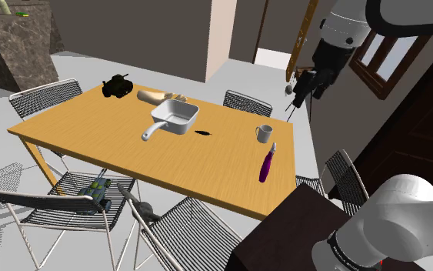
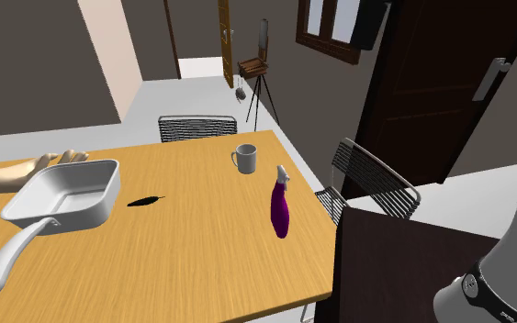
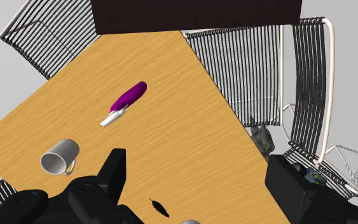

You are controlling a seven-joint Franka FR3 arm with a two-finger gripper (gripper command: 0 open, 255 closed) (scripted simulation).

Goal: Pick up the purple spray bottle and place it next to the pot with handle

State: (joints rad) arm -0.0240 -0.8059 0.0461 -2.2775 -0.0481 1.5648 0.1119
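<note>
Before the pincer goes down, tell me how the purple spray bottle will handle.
The purple spray bottle looks tall and narrow, so a nudge probably tips it. Its smooth rounded body may slip or roll.

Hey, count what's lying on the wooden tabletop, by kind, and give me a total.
Purple spray bottle: 1
Pot with handle: 1
Mug: 1
Dark toy vehicle: 1
Tan object: 1
Small black object: 1
Total: 6
</note>
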